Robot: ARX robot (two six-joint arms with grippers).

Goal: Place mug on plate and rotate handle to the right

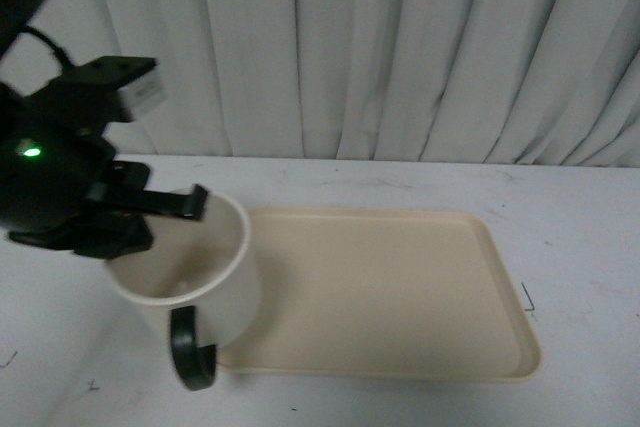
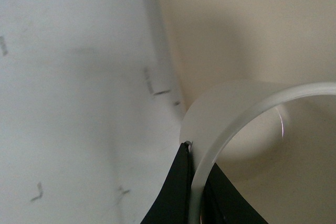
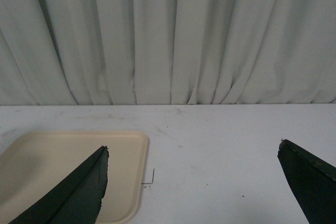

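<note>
The cream-white mug (image 1: pixel 215 277) hangs tilted over the left edge of the beige plate (image 1: pixel 400 297). Its black handle (image 1: pixel 190 349) points toward me, at the mug's near side. My left gripper (image 1: pixel 190 205) is shut on the mug's far-left rim, one finger inside and one outside. In the left wrist view the black fingers (image 2: pixel 176 192) pinch the mug's white rim (image 2: pixel 231 124) left of the plate (image 2: pixel 252 30). The smiley face is hidden. My right gripper (image 3: pixel 193 148) is open and empty over the table, beside the plate's corner (image 3: pixel 63 166).
A white table (image 1: pixel 580 227) carries the plate, with small pen marks (image 1: pixel 528 299) near the plate's right edge. A pale pleated curtain (image 1: pixel 400 47) closes off the back. A pen mark (image 3: pixel 149 178) also shows in the right wrist view.
</note>
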